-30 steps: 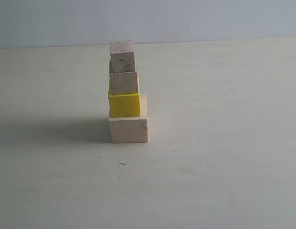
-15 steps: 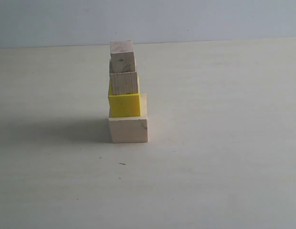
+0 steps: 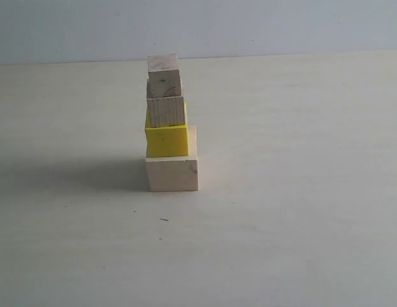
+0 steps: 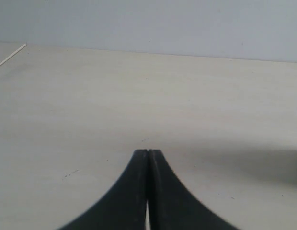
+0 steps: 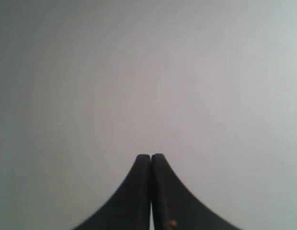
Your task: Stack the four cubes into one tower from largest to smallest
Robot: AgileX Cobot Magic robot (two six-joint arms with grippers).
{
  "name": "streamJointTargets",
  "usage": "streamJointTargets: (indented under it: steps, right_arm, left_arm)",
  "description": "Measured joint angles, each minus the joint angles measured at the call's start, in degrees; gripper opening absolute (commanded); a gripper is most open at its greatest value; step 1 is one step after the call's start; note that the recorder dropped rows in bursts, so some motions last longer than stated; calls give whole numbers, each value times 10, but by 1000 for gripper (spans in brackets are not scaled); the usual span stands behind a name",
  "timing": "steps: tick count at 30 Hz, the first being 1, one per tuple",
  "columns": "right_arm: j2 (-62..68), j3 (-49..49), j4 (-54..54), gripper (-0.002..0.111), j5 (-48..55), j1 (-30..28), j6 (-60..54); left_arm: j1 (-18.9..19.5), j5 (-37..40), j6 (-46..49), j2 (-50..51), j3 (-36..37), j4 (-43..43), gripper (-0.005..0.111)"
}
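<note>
On the pale tabletop (image 3: 282, 211), apart from both hands and touched by neither, the tower (image 3: 168, 121) of four graded cubes stood upright. A large whitish wooden cube (image 3: 172, 174) formed the base, a bright yellow cube (image 3: 166, 141) sat on it off-centre, a tan bare-wood cube (image 3: 166, 110) came next, and a smaller tan wooden cube (image 3: 164, 73) topped it. The black left hand (image 4: 147, 152) was pressed together, empty, above bare tabletop. The black right hand (image 5: 151, 155) was likewise pressed together, pinching nothing, facing a plain grey surface (image 5: 148, 72).
</note>
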Motion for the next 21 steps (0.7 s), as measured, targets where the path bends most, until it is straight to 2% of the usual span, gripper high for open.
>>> streamJointTargets:
  steps: [8,17,21]
  right_arm:
    - [1,128,0,0,25,-22,68]
    - [1,136,21,0,86,-22,81]
    - [1,130,120,0,101,-22,-7]
  left_arm:
    - [0,0,0,0,0,0,0]
    - [0,0,0,0,0,0,0]
    - [0,1,0,0,0,0,0]
